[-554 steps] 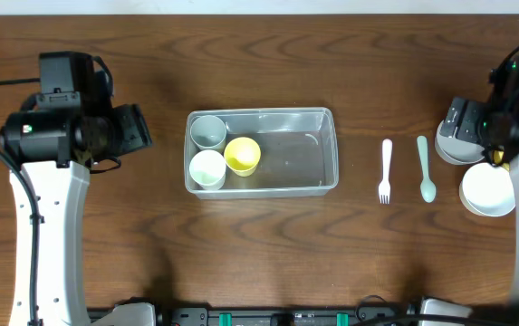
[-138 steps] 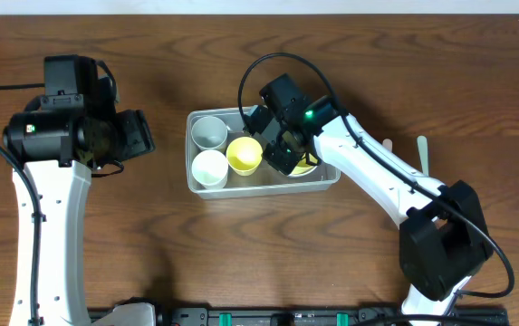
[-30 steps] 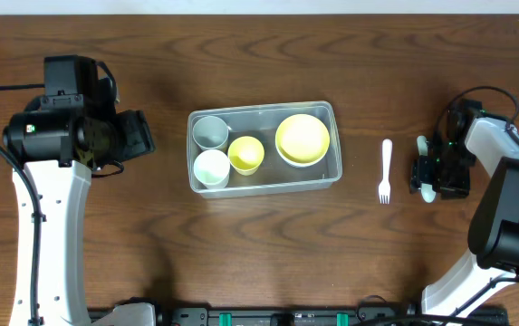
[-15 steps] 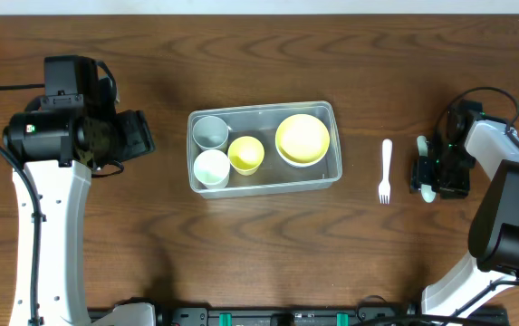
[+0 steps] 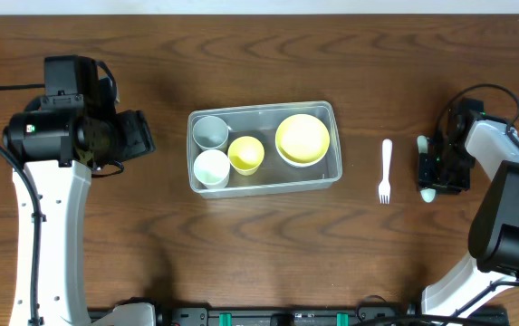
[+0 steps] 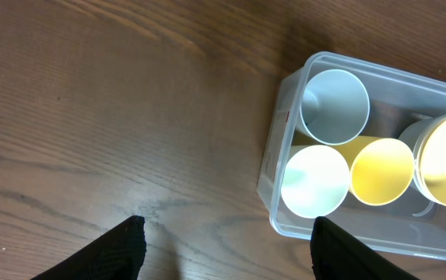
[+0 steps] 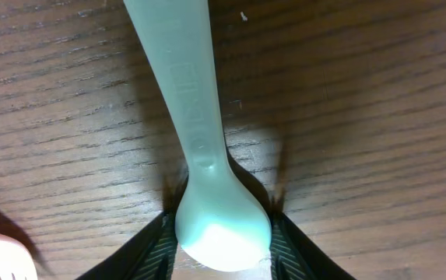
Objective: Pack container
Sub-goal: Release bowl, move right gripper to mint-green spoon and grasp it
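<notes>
We see the clear container [image 5: 261, 107] mid-table, lying crosswise. Inside, at its left end, stand a grey cup [image 5: 209, 131] and a white cup [image 5: 210, 168], with a yellow cup [image 5: 245, 155] beside them and a stack of bowls, yellow on top, at the right end. To its right on the table [image 5: 268, 244] lies a white fork [image 5: 385, 169]. Beyond that is a pale green spoon [image 7: 198, 132], with the right gripper [image 5: 440, 169] clamped on either side of its bowl. The left gripper [image 5: 138, 135] hangs left of the container, jaws wide apart.

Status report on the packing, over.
Left gripper open beside container. Right gripper fingers straddle spoon on table, grip unclear. Container holds three cups, stack of bowls, yellow on top. Fork unpacked, nothing blocking.
</notes>
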`<state>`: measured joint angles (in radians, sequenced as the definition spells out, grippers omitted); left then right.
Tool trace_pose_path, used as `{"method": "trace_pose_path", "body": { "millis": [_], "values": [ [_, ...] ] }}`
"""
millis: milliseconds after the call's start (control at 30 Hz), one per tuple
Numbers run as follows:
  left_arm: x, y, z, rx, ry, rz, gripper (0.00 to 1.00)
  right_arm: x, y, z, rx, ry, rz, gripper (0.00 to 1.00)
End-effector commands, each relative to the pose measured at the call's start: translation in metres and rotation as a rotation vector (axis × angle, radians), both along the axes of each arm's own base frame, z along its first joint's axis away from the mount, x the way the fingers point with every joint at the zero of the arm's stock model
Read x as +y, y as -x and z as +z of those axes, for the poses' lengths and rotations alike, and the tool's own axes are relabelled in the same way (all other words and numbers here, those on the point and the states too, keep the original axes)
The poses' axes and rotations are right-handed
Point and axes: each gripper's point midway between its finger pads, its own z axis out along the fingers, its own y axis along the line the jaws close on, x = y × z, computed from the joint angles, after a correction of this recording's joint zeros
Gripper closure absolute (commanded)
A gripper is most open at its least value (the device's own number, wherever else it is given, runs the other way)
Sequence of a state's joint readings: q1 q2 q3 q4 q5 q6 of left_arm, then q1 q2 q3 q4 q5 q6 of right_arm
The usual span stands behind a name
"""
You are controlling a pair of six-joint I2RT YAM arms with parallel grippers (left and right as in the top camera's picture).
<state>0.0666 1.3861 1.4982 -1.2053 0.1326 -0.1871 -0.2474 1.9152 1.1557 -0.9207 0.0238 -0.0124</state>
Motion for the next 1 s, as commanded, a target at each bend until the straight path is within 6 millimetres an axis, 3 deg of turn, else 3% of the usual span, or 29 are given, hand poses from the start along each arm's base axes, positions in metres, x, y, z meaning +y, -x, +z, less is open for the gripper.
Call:
{"method": "trace_pose_path", "body": {
  "millis": [0,367,633,833,967],
  "values": [
    [-0.001,0.002,-0.002,0.01,0.012,0.006,0.32,0.006,0.016,-0.022,0.07,-0.016,0.01,0.65],
    [-0.001,0.002,-0.002,0.01,0.012,0.006,0.32,0.006,0.015,-0.022,0.067,-0.015,0.01,0.73],
    [-0.001,0.002,-0.002,0.01,0.012,0.006,0.32,0.005,0.006,-0.015,0.048,-0.013,-0.017,0.88],
    [-0.001,0.002,-0.002,0.011,0.012,0.006,0.32,0.007,-0.017,0.023,0.017,-0.039,-0.017,0.96],
    [-0.001,0.002,-0.002,0.01,0.012,0.006,0.32,0.015,-0.044,0.072,-0.102,-0.075,0.019,0.95]
  ]
}}
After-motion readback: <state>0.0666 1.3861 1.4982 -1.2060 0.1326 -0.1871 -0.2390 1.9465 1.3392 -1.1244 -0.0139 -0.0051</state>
